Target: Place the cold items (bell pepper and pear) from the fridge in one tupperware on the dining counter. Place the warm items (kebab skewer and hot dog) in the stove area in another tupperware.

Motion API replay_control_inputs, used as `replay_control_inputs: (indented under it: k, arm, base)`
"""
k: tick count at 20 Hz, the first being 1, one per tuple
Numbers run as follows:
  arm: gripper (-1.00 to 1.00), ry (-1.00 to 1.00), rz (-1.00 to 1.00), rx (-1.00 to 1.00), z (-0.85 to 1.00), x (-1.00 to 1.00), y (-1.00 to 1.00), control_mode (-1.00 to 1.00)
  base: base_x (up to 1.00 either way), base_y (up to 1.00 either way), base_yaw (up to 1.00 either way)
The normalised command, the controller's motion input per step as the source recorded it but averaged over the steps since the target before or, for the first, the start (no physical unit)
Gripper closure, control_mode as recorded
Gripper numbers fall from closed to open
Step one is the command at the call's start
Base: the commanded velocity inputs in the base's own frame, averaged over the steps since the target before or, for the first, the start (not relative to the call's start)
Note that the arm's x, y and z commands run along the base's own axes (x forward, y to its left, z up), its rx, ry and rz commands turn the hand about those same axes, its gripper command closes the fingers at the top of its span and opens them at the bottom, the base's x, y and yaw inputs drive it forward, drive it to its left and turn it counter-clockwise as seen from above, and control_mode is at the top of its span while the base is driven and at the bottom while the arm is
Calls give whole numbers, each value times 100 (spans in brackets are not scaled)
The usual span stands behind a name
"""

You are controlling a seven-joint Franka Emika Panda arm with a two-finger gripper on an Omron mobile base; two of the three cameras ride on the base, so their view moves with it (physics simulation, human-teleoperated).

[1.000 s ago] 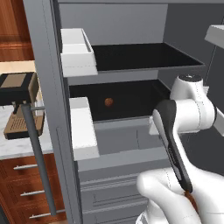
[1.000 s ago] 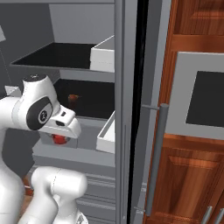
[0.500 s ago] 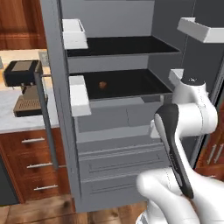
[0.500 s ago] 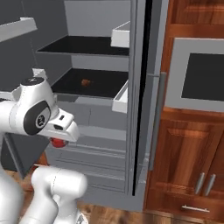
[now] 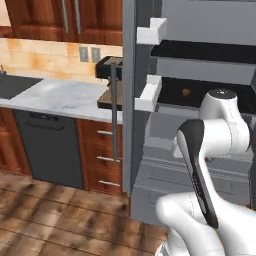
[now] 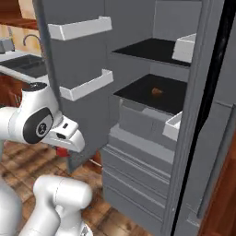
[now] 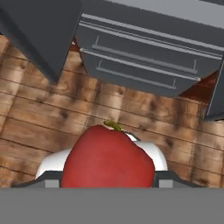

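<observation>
A red bell pepper [image 7: 108, 159] with a short green stem sits between my gripper's [image 7: 107, 183] jaws, close to the camera in the hand view. The fingertips show on either side of it. In the right base view the gripper [image 6: 63, 146] hangs low in front of the open fridge, and the bell pepper [image 6: 61, 151] peeks out red beneath the hand. A small brown pear [image 6: 157, 91] lies on the black lower shelf inside the fridge, far from the gripper. The same pear [image 5: 186, 92] appears on that shelf in the left base view.
The open fridge door [image 6: 78, 69] carries white bins and stands just behind the hand. Grey fridge drawers [image 7: 144, 65] lie ahead above a wooden floor [image 7: 39, 113]. To the left is a marble counter [image 5: 60, 97] with a coffee machine [image 5: 111, 70] and a dishwasher [image 5: 50, 150].
Both base views have shifted: the base has backed away and turned, so the fridge sits farther off and the counter has come into view. The bell pepper stays held in the gripper.
</observation>
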Motion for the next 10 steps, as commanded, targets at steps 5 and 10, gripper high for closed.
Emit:
replay_control_inputs:
  k: [5, 10]
  arm:
    - [100, 0, 0, 0, 0, 0, 0, 100]
    - [100, 0, 0, 0, 0, 0, 0, 100]
  base:
    - [-9, 0, 100]
    - [-22, 0, 100]
